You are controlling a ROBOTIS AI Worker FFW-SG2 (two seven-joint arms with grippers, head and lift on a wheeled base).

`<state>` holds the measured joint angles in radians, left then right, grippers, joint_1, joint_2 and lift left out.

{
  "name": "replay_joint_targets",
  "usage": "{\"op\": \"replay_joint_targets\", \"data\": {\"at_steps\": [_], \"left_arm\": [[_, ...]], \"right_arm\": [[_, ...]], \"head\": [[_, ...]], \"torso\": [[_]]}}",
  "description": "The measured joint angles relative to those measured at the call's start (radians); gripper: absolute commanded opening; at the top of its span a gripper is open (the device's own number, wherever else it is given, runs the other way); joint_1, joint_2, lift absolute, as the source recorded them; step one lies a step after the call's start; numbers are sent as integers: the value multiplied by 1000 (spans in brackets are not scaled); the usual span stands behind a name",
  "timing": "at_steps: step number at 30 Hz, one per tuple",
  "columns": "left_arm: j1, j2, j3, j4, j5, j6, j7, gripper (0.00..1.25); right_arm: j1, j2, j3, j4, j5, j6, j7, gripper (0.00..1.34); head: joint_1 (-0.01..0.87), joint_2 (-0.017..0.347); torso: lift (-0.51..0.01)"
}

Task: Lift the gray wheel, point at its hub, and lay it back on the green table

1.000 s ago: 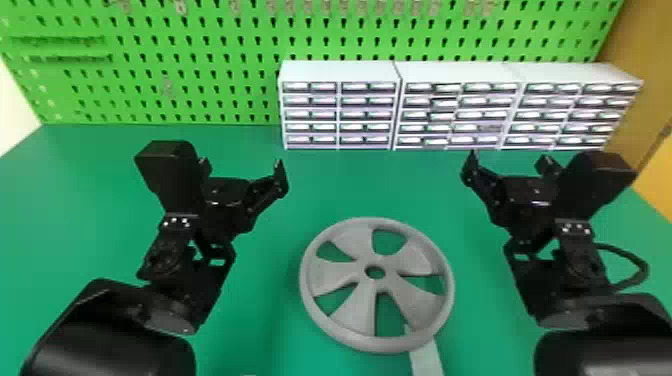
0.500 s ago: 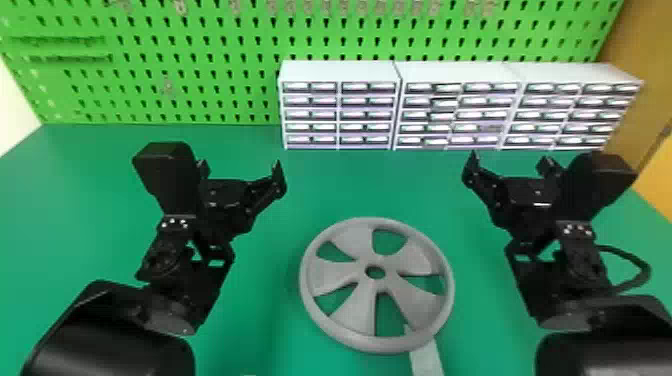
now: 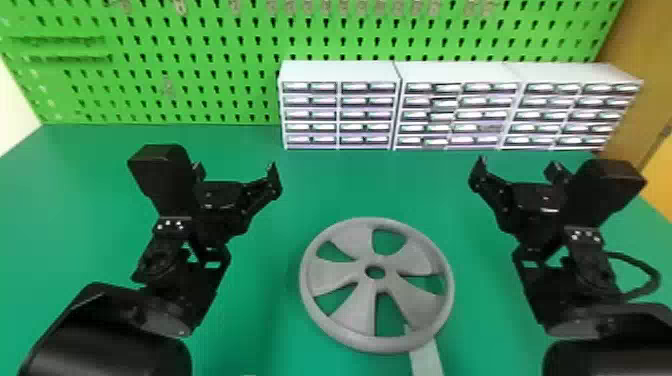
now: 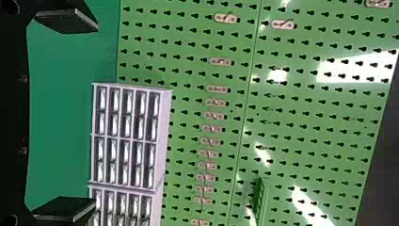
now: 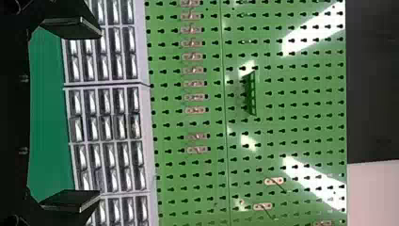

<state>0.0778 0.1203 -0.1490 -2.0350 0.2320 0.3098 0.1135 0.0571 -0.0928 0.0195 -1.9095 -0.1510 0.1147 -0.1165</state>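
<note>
The gray wheel [image 3: 350, 310] lies flat on the green table [image 3: 260, 320], between the two arms and nearer the robot than either gripper's tips. Left of the wheel and beyond it, my left gripper [image 3: 237, 175] is held open with nothing in it; in the left wrist view the left gripper [image 4: 94, 115] has its two fingers wide apart. On the wheel's right, my right gripper [image 3: 517, 170] is likewise open and holds nothing; the right wrist view has the right gripper [image 5: 99, 113] with a broad gap between its fingers. The wheel's hub [image 3: 375, 260] faces up.
White drawer cabinets [image 3: 340, 72] stand in a row at the table's back, before a green pegboard [image 3: 200, 75]. A pale strip [image 3: 427, 360] lies at the wheel's near edge and runs toward the bottom of the head view. A cable [image 3: 650, 275] loops beside the right wrist.
</note>
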Motion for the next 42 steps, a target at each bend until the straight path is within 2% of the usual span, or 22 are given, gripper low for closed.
{"op": "replay_joint_targets", "data": {"at_steps": [7, 13, 24, 42], "left_arm": [[-30, 0, -1, 19, -8, -3, -7, 1250], [-134, -1, 4, 50, -34, -43, -22, 1250], [-380, -2, 39, 56, -86, -136, -93, 1250], [-681, 27, -1, 55, -133, -289, -75, 1250]], "right_arm": [[-29, 5, -8, 0, 28, 3, 0, 1232], [-103, -3, -18, 0, 43, 0, 0, 1232], [-303, -45, -5, 0, 63, -60, 0, 1232], [-550, -114, 20, -42, 86, -146, -2, 1232]], "head": [[692, 48], [692, 48], [692, 48], [692, 48]], "torso": [[-93], [-93], [-93], [-93]]}}
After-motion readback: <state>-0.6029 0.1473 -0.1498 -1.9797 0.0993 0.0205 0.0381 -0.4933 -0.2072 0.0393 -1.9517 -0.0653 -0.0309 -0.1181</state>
